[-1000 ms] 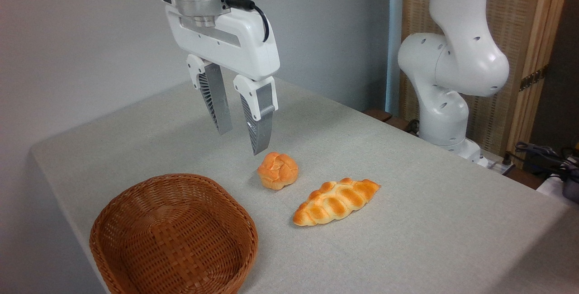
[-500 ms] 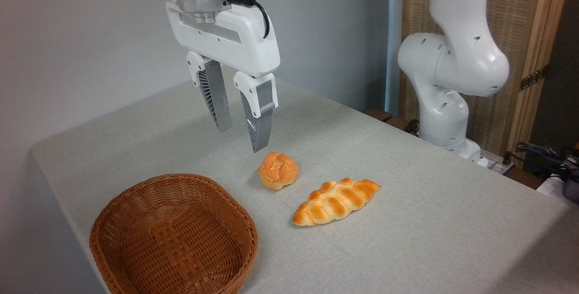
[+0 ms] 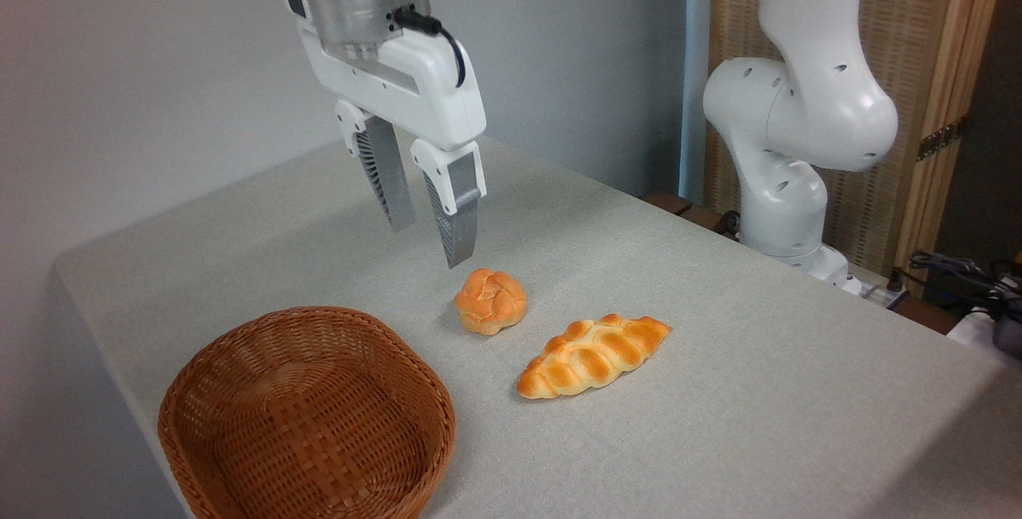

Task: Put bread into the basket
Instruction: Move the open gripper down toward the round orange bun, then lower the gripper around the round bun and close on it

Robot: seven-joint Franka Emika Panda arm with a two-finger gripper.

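White claw (image 3: 429,246) hangs tilted, fingers down, fully open w/ nothing held, just above-left of small round golden-orange bun (image 3: 490,301) on grey table (image 3: 718,359).

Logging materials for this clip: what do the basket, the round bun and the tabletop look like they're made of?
Basket: woven reddish-brown wicker, matte; the crossing strands show.
Round bun: golden-orange with a cracked, knotted top, slightly glossy; real bread or a foam replica, which one cannot be told.
Tabletop: pale grey hard surface, matte, with firm straight edges.
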